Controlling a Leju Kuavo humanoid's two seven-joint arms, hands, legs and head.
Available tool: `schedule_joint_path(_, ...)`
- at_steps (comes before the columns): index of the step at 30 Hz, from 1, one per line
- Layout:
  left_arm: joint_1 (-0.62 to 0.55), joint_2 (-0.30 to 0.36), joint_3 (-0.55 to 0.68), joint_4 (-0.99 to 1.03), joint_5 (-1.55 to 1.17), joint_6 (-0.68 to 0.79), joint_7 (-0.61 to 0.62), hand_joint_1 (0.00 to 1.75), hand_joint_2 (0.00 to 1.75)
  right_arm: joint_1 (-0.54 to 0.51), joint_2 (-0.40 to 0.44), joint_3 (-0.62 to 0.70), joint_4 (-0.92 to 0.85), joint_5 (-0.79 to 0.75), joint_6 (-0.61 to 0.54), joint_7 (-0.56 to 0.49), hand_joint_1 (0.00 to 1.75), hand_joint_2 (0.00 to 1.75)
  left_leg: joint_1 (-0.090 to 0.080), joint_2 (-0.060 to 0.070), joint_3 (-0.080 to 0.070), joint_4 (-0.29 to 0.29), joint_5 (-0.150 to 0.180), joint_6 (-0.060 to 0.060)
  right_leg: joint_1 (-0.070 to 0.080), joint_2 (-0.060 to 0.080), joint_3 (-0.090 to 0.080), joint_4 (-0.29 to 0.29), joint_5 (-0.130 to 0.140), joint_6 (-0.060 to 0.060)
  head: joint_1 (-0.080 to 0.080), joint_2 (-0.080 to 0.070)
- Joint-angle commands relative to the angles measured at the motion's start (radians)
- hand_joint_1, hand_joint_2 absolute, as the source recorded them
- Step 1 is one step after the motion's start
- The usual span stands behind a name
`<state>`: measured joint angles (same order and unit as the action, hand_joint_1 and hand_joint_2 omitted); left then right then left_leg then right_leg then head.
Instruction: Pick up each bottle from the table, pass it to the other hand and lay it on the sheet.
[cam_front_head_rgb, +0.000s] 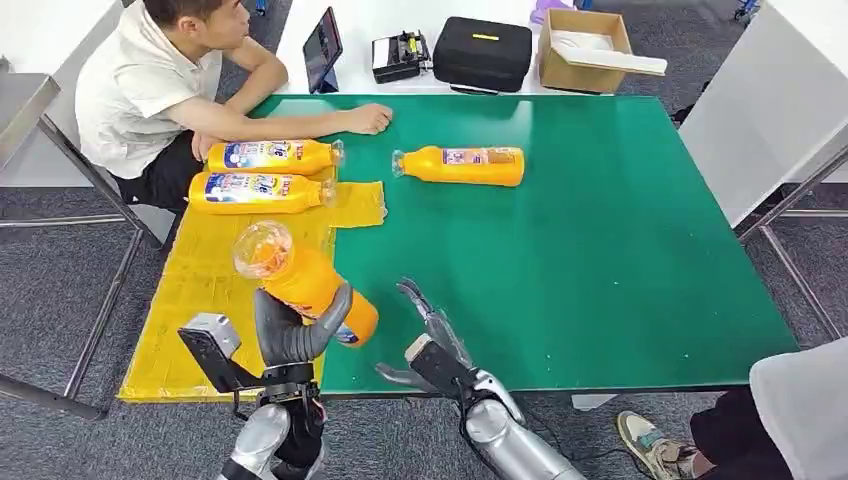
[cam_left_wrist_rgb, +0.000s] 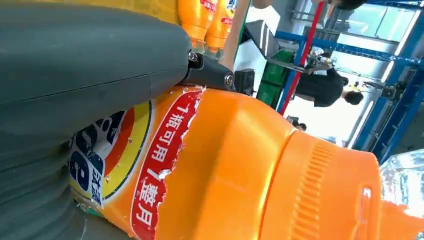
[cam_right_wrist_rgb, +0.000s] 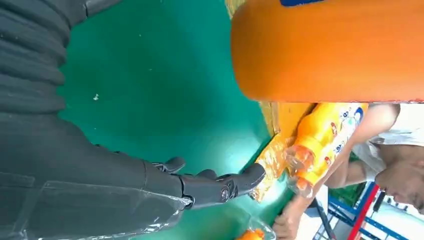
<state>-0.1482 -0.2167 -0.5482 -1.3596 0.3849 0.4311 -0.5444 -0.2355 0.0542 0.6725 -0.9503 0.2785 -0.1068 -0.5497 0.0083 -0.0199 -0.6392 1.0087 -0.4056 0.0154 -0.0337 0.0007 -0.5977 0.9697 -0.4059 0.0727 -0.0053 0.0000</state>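
Orange bottle (cam_front_head_rgb: 305, 282) held tilted, cap upward, above yellow sheet (cam_front_head_rgb: 190, 300)

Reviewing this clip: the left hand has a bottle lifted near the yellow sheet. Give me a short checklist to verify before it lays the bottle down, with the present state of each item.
1. Left hand grips the held bottle around its body: ok.
2. Right hand holds nothing, fingers spread, apart from the bottle: ok.
3. Bare space on the yellow sheet below the bottle: ok.
4. Two laid bottles lie at the sheet's far end, away from the drop spot: ok.
5. Person's hand rests on the table near the laid bottles, not the drop spot: ok.
6. Cap tightness: cannot tell.
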Motion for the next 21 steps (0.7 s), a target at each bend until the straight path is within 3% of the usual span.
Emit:
schedule_joint_path(1, -0.107, 0.107, 0.012, 0.231, -0.414, 0.266, 0.044, 1.75, 1.75, 0.04, 0.041, -0.225, -0.037, -0.053, -0.207, 0.017, 0.0, 1.75, 0.001, 0.0, 0.007, -0.002, -0.001, -0.001, 0.002, -0.002, 0.007, -0.002, -0.001, -0.005, 0.0, 0.0)
schedule_joint_path(3, -0.081, 0.021, 0.301, 0.267, -1.039, 0.267, 0.073, 1.75, 1.75, 0.044, 0.045, -0.287, -0.106, -0.004, -0.279, -0.013, 0.0, 1.75, 0.001, 0.002, 0.007, -0.002, -0.001, -0.001, 0.001, 0.001, 0.007, -0.002, -0.001, -0.005, 0.0, 0.0)
schedule_joint_path(5, -0.068, -0.014, 0.42, 0.236, -1.452, 0.267, 0.13, 1.75, 1.75, 0.033, 0.047, -0.313, -0.15, 0.032, -0.306, -0.028, 0.0, 1.75, 0.001, 0.005, 0.006, 0.0, -0.002, -0.001, 0.002, 0.003, 0.005, 0.0, -0.001, -0.005, 0.0, 0.0)
schedule_joint_path(6, -0.07, -0.017, 0.426, 0.241, -1.457, 0.267, 0.127, 1.75, 1.75, 0.033, 0.047, -0.318, -0.167, 0.039, -0.305, -0.02, 0.0, 1.75, 0.001, 0.005, 0.003, 0.001, -0.002, -0.001, 0.001, 0.004, 0.003, 0.001, 0.0, -0.004, 0.0, 0.0)
schedule_joint_path(9, -0.068, -0.023, 0.427, 0.239, -1.463, 0.267, 0.129, 1.75, 1.75, 0.038, 0.048, -0.319, -0.177, 0.052, -0.324, -0.028, 0.0, 1.75, 0.0, 0.002, 0.002, 0.0, 0.0, 0.0, 0.0, 0.001, 0.002, 0.0, 0.0, -0.002, 0.0, 0.0)
schedule_joint_path(10, -0.09, 0.006, 0.382, 0.295, -1.569, 0.267, 0.218, 1.75, 1.75, 0.047, 0.049, -0.327, -0.199, 0.076, -0.341, -0.035, 0.0, 1.75, 0.001, 0.005, 0.008, 0.001, -0.004, -0.001, 0.002, 0.002, 0.009, 0.0, -0.003, -0.006, 0.0, 0.0)
schedule_joint_path(13, -0.174, 0.104, 0.233, 0.412, -1.656, 0.21, 0.41, 1.75, 1.75, 0.075, 0.049, -0.356, -0.281, 0.092, -0.311, -0.029, 0.0, 1.75, 0.0, -0.002, 0.002, -0.001, 0.0, -0.001, 0.0, -0.003, 0.003, 0.0, -0.001, -0.003, 0.0, 0.0)
schedule_joint_path(21, -0.307, 0.128, 0.129, 0.528, -1.613, 0.055, 0.492, 1.75, 1.75, 0.073, 0.085, -0.413, -0.258, 0.069, -0.25, -0.035, 0.0, 1.75, 0.002, -0.002, 0.002, 0.0, 0.0, -0.001, 0.002, -0.003, 0.003, 0.0, -0.001, -0.003, 0.0, 0.0)
